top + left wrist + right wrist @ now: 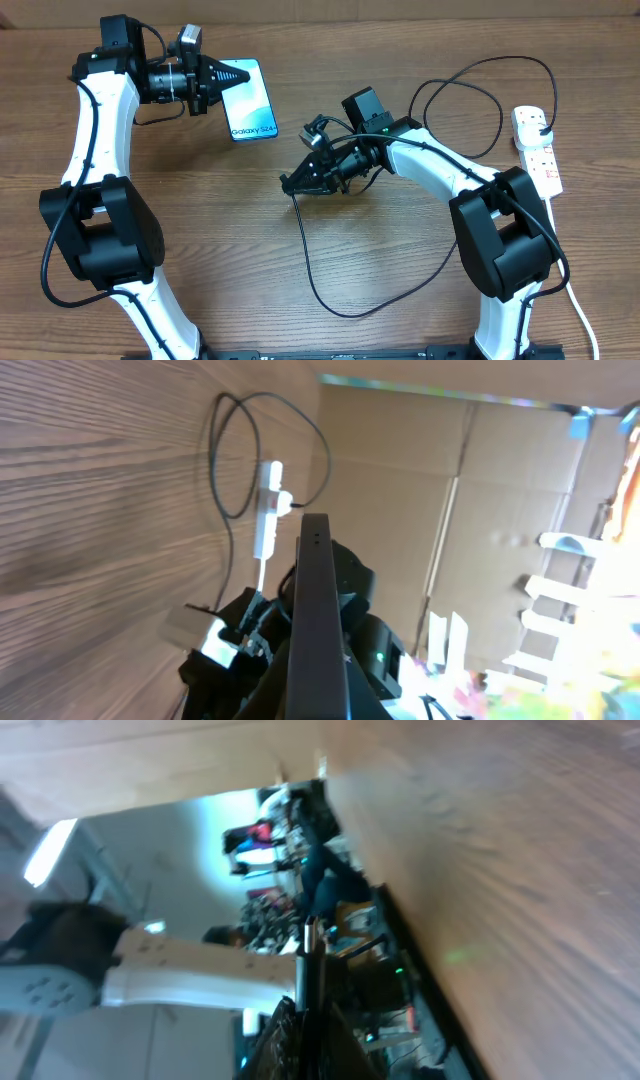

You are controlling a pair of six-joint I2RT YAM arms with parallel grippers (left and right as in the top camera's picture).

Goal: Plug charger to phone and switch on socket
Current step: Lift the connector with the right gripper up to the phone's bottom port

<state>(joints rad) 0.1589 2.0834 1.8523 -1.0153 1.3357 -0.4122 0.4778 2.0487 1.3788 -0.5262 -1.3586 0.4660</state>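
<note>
- Left pincer point(243, 76) is clamped shut on the phone point(256, 108) at the far left of the surface point(330, 40), 1 finger lying across the upper corner of the bright blue screen.
- The left wrist view gives the phone edge-on, a thin dark slab standing straight out from the pincer.
- The phone is held well above the wood.
- Over in the middle, the right pincer point(288, 182) points left, closed on the tip end of the charger point(300, 240).
- The right wrist view is blurred, but a slim dark piece sticks out between the 2 fingers.
- From that grip the black cable drops toward the near edge, swings in a wide loop and runs back up behind the right arm.
- It curls once more at the far right and ends in the white plug point(541, 126), seated in the top of the socket point(546, 168).
- The socket lies along the right edge, and its switch position is too small to read.
- Charger tip and phone are well apart, with bare wood between them.
</note>
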